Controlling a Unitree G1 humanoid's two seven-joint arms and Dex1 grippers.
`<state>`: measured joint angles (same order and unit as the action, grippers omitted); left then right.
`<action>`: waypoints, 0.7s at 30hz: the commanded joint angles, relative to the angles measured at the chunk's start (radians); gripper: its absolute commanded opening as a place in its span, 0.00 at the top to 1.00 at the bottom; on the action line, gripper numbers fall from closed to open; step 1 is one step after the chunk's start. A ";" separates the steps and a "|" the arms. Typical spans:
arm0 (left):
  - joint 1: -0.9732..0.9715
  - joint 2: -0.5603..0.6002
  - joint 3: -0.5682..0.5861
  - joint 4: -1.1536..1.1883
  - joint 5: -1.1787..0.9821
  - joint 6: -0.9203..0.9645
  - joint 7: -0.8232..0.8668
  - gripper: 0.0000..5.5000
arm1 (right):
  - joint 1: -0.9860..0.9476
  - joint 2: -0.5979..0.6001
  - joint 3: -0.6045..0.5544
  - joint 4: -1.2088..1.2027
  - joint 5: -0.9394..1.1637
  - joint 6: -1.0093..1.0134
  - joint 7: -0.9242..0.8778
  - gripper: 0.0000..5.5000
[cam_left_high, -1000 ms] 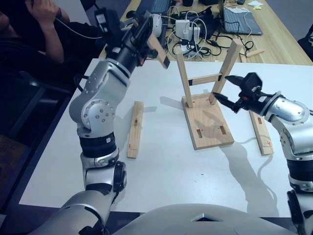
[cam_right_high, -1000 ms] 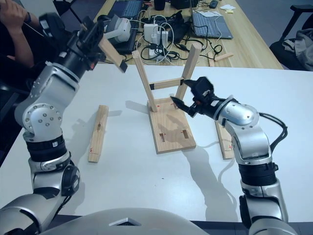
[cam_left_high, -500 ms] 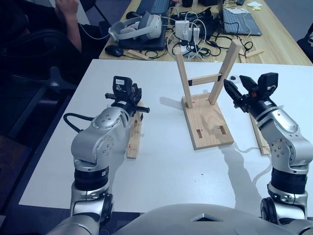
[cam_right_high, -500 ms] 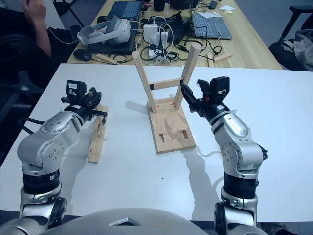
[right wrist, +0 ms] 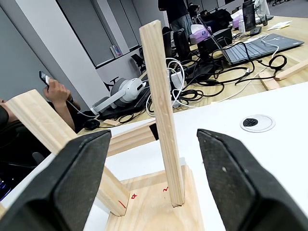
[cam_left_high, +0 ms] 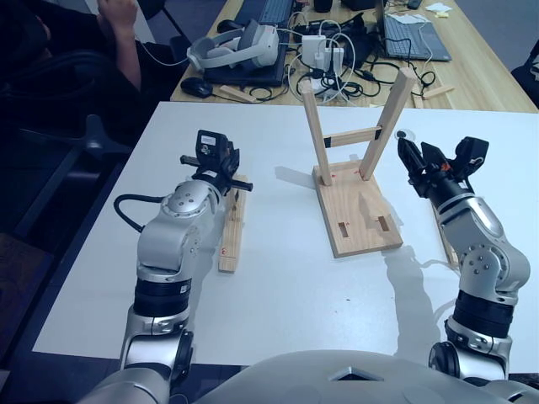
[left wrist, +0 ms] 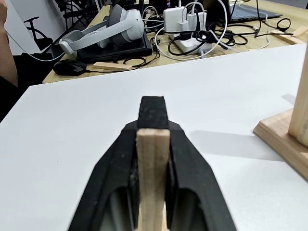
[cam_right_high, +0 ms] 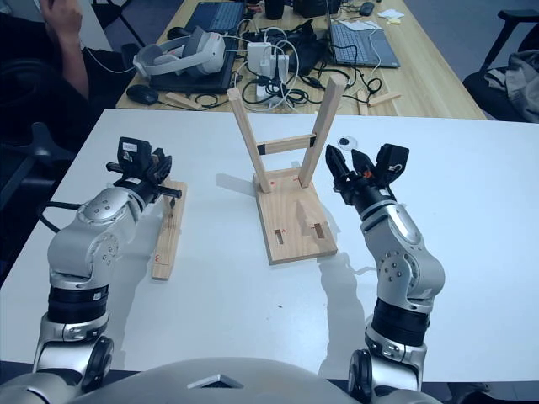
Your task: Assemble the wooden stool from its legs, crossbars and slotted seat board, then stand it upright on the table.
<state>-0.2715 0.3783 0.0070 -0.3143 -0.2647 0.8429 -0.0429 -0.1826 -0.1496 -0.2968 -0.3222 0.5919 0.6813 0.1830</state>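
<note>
- The left gripper (left wrist: pixel 153 142) is clamped on a wooden bar (left wrist: pixel 153 187), above the far end of a loose leg (cam_left_high: pixel 229 240) that lies flat on the table (cam_left_high: pixel 286 286).
- The right gripper (cam_left_high: pixel 421 157) is spread wide and holds nothing. It is just right of the board's (cam_left_high: pixel 358 206) two upright legs (cam_left_high: pixel 317 135), not touching them.
- A crossbar (cam_left_high: pixel 352 136) joins those legs.

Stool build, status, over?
Left gripper shut on a wooden piece, by the loose leg. Right gripper open beside an upright leg. Seat board holds two legs, crossbar; two slots empty. Nothing in the way.
</note>
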 commanded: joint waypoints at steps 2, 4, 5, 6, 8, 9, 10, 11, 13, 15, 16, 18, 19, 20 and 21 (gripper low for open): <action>0.034 -0.019 0.053 -0.056 -0.018 0.114 -0.005 0.93 | -0.028 -0.005 0.001 0.024 0.014 -0.006 -0.005 0.40; 0.043 -0.064 0.090 -0.077 -0.042 0.172 0.013 0.93 | -0.032 -0.001 0.005 0.030 0.015 -0.012 -0.007 0.40; 0.039 -0.082 0.105 -0.087 -0.048 0.198 0.022 0.93 | -0.031 0.001 0.005 0.029 0.017 -0.013 -0.009 0.40; 0.035 -0.092 0.113 -0.096 -0.049 0.216 0.027 0.93 | -0.030 0.002 0.004 0.029 0.020 -0.014 -0.010 0.40; 0.029 -0.106 0.135 -0.109 -0.054 0.247 0.031 0.93 | -0.029 0.007 0.005 0.026 0.025 -0.015 -0.013 0.40; 0.026 -0.108 0.139 -0.111 -0.054 0.257 0.029 0.93 | -0.030 0.010 0.005 0.026 0.026 -0.016 -0.015 0.40; 0.024 -0.109 0.143 -0.112 -0.054 0.264 0.027 0.93 | -0.030 0.012 0.006 0.025 0.026 -0.017 -0.017 0.40; 0.025 -0.109 0.142 -0.109 -0.049 0.263 0.026 0.93 | -0.030 0.015 0.007 0.025 0.026 -0.019 -0.019 0.40; 0.029 -0.114 0.138 -0.097 -0.038 0.251 0.028 0.93 | -0.033 0.019 0.009 0.027 0.026 -0.022 -0.019 0.40; 0.029 -0.129 0.121 -0.072 -0.026 0.224 0.031 0.93 | -0.036 0.020 0.012 0.028 0.028 -0.023 -0.022 0.40; 0.026 -0.138 0.110 -0.057 -0.020 0.207 0.032 0.93 | -0.037 0.020 0.013 0.028 0.029 -0.023 -0.023 0.40; 0.015 -0.158 0.087 -0.018 -0.008 0.172 0.028 0.93 | -0.045 0.016 0.018 0.035 0.028 -0.020 -0.024 0.40; 0.006 -0.165 0.077 0.002 -0.002 0.152 0.025 0.93 | -0.049 0.013 0.020 0.039 0.026 -0.016 -0.024 0.40; -0.002 -0.172 0.068 0.019 0.005 0.134 0.022 0.93 | -0.052 0.009 0.022 0.043 0.025 -0.013 -0.023 0.40; -0.013 -0.176 0.062 0.039 0.011 0.112 0.020 0.93 | -0.056 0.006 0.023 0.048 0.023 -0.012 -0.022 0.40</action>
<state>-0.2709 0.2200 0.0923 -0.3273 -0.2703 0.9735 -0.0148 -0.2134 -0.1327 -0.2779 -0.2893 0.6110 0.6593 0.1645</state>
